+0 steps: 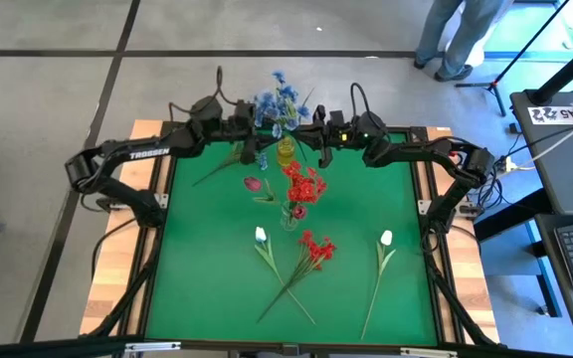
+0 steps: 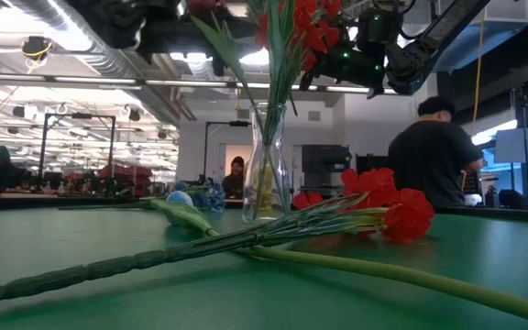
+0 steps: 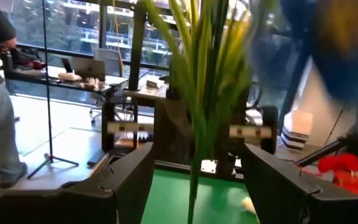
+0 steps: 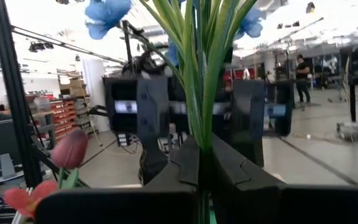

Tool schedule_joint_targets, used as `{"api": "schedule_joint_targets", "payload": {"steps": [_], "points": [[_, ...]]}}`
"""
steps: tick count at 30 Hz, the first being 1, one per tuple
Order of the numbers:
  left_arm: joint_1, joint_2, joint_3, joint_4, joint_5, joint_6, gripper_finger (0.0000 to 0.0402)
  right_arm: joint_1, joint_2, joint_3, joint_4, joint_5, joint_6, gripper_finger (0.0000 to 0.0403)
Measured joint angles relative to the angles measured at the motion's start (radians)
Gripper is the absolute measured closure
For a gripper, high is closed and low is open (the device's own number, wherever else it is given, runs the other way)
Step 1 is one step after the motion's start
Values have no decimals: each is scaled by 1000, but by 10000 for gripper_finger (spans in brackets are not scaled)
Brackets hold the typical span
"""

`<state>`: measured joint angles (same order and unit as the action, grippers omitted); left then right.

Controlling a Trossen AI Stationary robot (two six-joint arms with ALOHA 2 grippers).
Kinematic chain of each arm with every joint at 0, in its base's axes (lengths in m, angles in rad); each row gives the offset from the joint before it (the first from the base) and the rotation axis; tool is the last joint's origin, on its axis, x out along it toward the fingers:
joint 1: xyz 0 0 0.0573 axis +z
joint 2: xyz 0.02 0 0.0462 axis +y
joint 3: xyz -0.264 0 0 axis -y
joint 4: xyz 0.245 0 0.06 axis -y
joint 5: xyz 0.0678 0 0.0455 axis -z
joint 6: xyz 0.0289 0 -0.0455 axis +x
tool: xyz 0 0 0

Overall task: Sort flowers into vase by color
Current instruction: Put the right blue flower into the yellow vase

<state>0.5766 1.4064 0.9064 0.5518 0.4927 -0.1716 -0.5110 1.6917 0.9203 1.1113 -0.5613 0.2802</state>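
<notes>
Between right gripper [image 4: 199,180] jaws, blue sprigs [image 4: 197,81] stems clamped

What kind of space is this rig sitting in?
Probably a robotics lab or open workshop: the green table stands on a bare concrete floor, exposed ceiling ducting runs overhead, and a person stands among other workstations behind.

Desk [image 1: 207,259]: matt green cloth-like cover, smooth, pale wood edging showing at sides. Vase [image 2: 268,165]: clear glass, glossy, catching ceiling lights. Red blooms [image 2: 401,209]: fabric-look petals, soft, matt. Stem [image 2: 81,271] in front: ribbed green plastic, slight sheen. Blue sprigs [image 4: 107,14]: thin cloth petals. Right end effector [image 4: 204,163]: dark matt plastic fingers, closed on smooth green stems. Left end effector [image 3: 194,177]: same dark matt plastic, parted.
</notes>
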Motion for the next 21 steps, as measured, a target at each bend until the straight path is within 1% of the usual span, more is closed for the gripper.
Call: {"api": "schedule_joint_targets", "payload": {"steps": [3,7,12,16,21], "points": [[-5,33,41,3,1,-34,168,0,0,0,-38,15,0,393],[-34,65,79,2,-2,-33,168,0,0,0,-71,22,0,391],[-51,81,91,-15,-63,-11,172,0,0,0,-74,19,0,392],[-41,79,91,-84,-132,21,204,0,0,0,-74,21,0,391],[-24,77,91,-118,-133,21,269,0,0,0,-77,30,0,391]]}}
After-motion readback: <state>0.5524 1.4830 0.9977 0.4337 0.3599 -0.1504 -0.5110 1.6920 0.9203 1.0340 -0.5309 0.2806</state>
